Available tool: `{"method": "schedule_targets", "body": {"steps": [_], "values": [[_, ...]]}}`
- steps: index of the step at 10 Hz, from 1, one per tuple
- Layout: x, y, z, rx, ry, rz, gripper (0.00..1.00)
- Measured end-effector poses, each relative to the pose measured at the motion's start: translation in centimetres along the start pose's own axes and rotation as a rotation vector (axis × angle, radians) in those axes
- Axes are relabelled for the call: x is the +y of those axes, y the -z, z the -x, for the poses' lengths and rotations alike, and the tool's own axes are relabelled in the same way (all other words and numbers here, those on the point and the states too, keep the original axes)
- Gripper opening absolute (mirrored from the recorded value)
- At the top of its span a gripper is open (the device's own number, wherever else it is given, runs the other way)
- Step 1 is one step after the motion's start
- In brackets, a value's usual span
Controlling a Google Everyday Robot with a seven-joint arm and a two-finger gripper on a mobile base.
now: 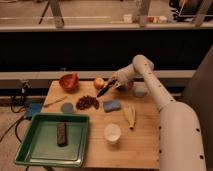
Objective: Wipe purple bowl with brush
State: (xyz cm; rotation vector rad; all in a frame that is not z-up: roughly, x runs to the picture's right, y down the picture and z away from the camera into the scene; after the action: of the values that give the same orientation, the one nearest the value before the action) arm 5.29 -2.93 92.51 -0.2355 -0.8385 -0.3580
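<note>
Dark brush (pixel 106 90) slants down-left over the counter (pixel 145 135), its upper end clamped in the gripper (pixel 115 83); purple bowl (pixel 127 86) sits just right, mostly hidden behind the wrist; judging by this, the brush is lifted, not yet wiping; next, swing its head right into the bowl.

The picture is soft and blurry all over. Warm light falls on the bench (pixel 145 135). The end effector (pixel 113 85) sits mid-frame. A dark band crosses the upper middle.
</note>
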Motion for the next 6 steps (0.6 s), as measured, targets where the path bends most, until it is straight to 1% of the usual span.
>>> {"method": "schedule_targets", "body": {"steps": [3, 6], "values": [[1.5, 1.9, -0.9, 0.001, -0.055, -0.007, 0.0], [2.9, 3.8, -2.1, 0.019, -0.1, 0.005, 0.0]]}}
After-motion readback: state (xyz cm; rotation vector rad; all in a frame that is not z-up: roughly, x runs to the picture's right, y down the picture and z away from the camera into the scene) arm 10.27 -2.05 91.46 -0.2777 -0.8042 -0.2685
